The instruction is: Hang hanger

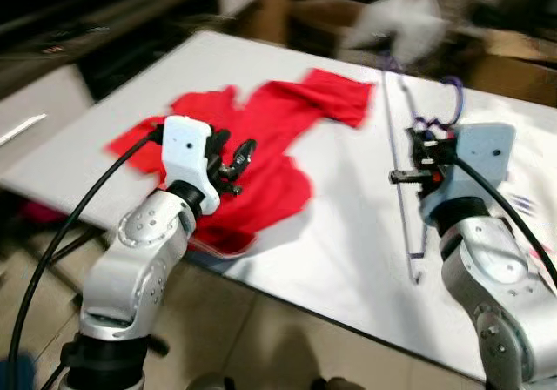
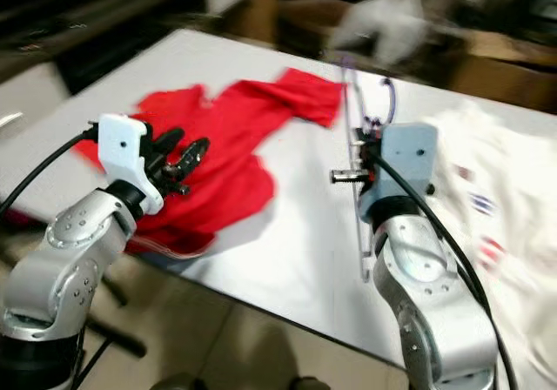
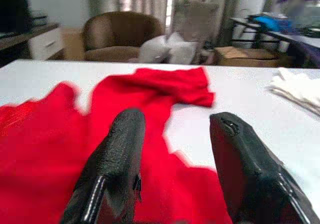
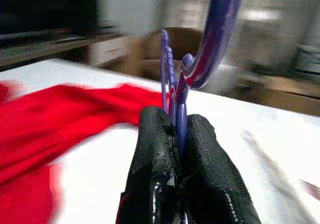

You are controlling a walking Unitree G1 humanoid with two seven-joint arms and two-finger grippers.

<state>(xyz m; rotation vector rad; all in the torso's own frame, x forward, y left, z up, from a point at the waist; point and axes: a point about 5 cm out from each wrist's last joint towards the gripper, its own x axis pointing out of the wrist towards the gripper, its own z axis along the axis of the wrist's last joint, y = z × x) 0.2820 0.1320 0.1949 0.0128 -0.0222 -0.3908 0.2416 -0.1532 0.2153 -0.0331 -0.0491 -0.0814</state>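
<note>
Two grippers are in front of us over a white tabletop (image 1: 331,242). Our right gripper (image 4: 177,134) has its jaws clenched on a purple hanger (image 1: 402,159), pinching the wire just below the hook, which curls up above the fingers (image 4: 155,159). In our head views the hanger's long thin bar runs down along the tabletop just left of that gripper, from the far edge toward the near edge; we cannot tell whether the bar touches the surface or hangs just above it.

Our left gripper (image 3: 172,149) hovers over a red shirt (image 1: 270,146) with its jaws released, the two black fingers (image 3: 117,159) set well apart and nothing between them. The shirt lies spread flat across the left half of the tabletop, one sleeve reaching toward the middle near the hanger's far end.

On the right side of the tabletop lies a white garment (image 2: 487,190) with small coloured marks. Beyond the far edge, in our left wrist view, stand a brown armchair (image 3: 120,34) and a pale heap of cloth (image 3: 167,49), all blurred.
</note>
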